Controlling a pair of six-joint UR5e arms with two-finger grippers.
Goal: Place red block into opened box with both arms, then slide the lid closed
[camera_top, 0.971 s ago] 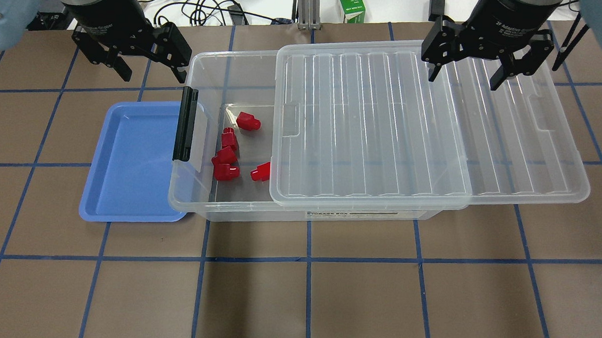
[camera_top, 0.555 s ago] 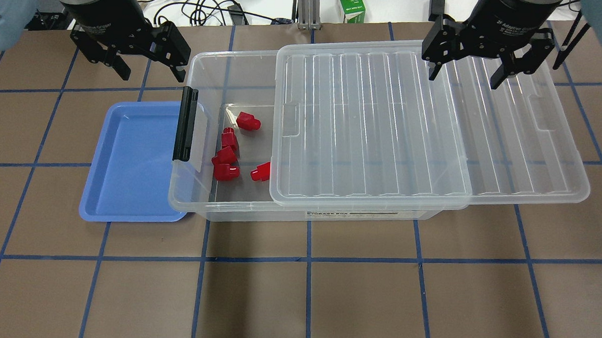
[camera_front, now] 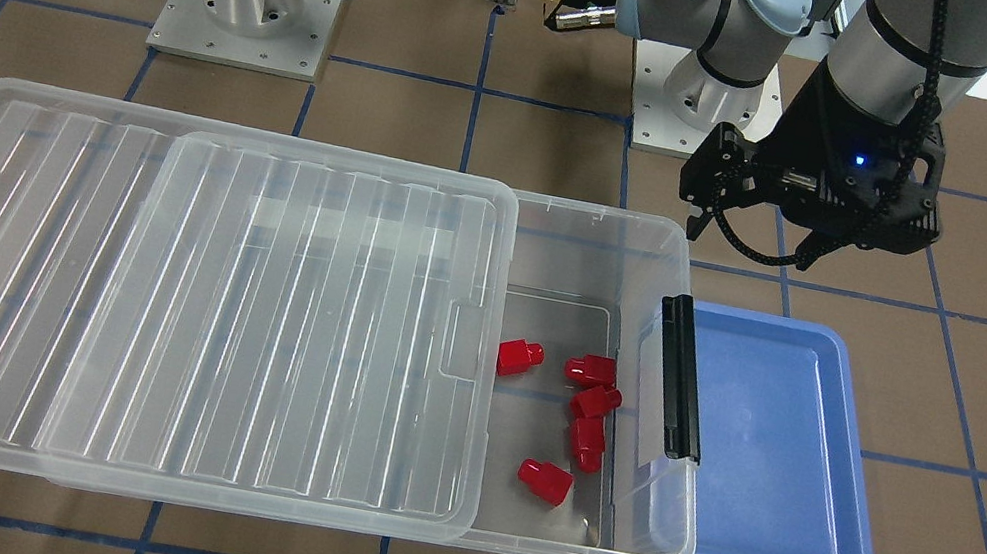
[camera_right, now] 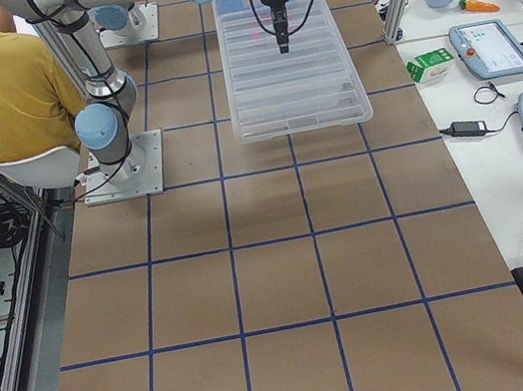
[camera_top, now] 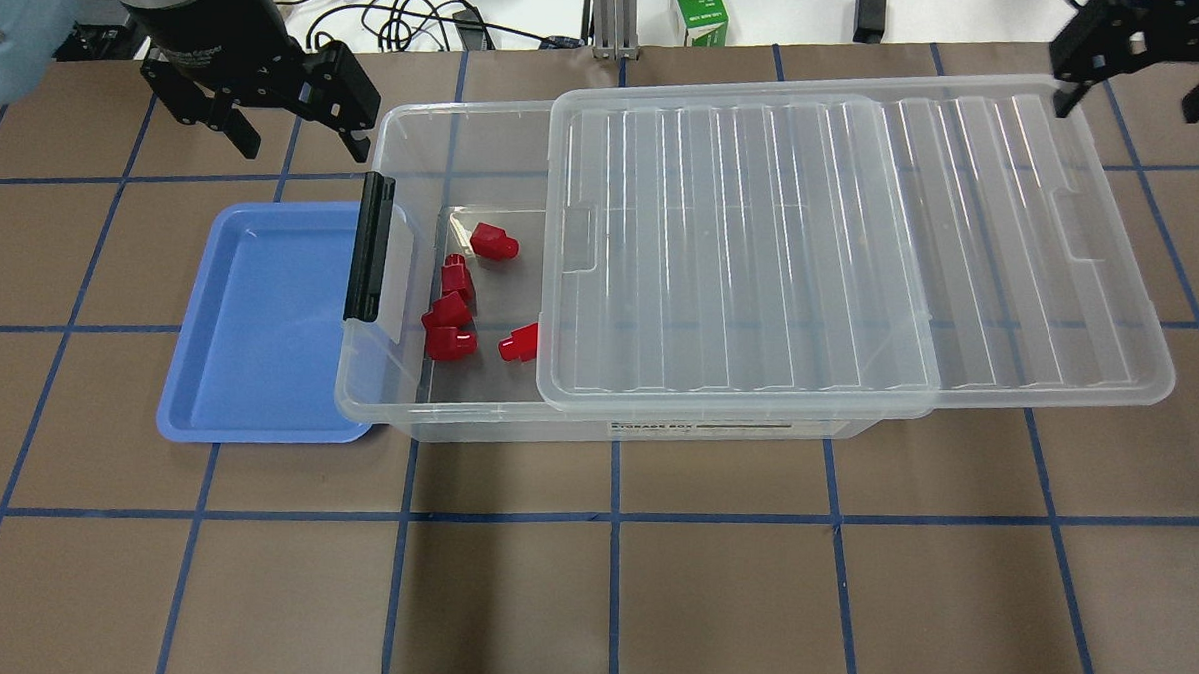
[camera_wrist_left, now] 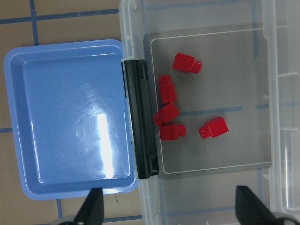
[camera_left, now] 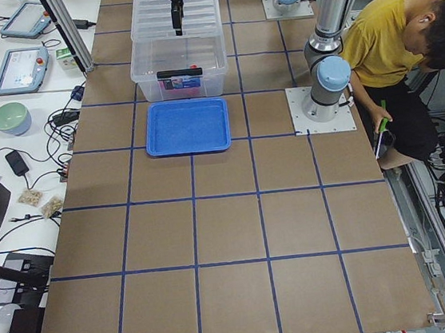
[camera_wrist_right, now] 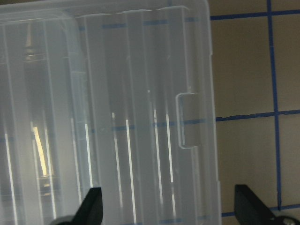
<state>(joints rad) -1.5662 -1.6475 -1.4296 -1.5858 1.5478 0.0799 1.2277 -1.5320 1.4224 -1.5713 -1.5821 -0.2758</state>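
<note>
Several red blocks [camera_top: 493, 242] [camera_front: 545, 480] [camera_wrist_left: 186, 63] lie on the floor of the clear box [camera_top: 408, 121] near its black latch bar [camera_top: 370, 247]. The ribbed lid [camera_top: 862, 236] [camera_wrist_right: 117, 117] rests on the box, shifted right. It leaves the left end uncovered and overhangs the right end. My left gripper [camera_top: 297, 132] [camera_front: 753, 242] hangs open and empty behind the box's left far corner. My right gripper [camera_top: 1132, 91] is open and empty above the lid's far right corner. In the right wrist view the lid's notched short edge [camera_wrist_right: 187, 119] lies below the spread fingers [camera_wrist_right: 91, 206].
A blue tray [camera_top: 261, 325] lies empty against the box's left end, partly under the latch. A green carton [camera_top: 699, 11] and cables [camera_top: 411, 16] sit beyond the table's far edge. A person in a yellow shirt [camera_left: 384, 35] sits by the robot bases.
My right gripper has moved right and away, from over the lid's middle-right to its far right corner. The left gripper, lid and blocks have stayed put.
</note>
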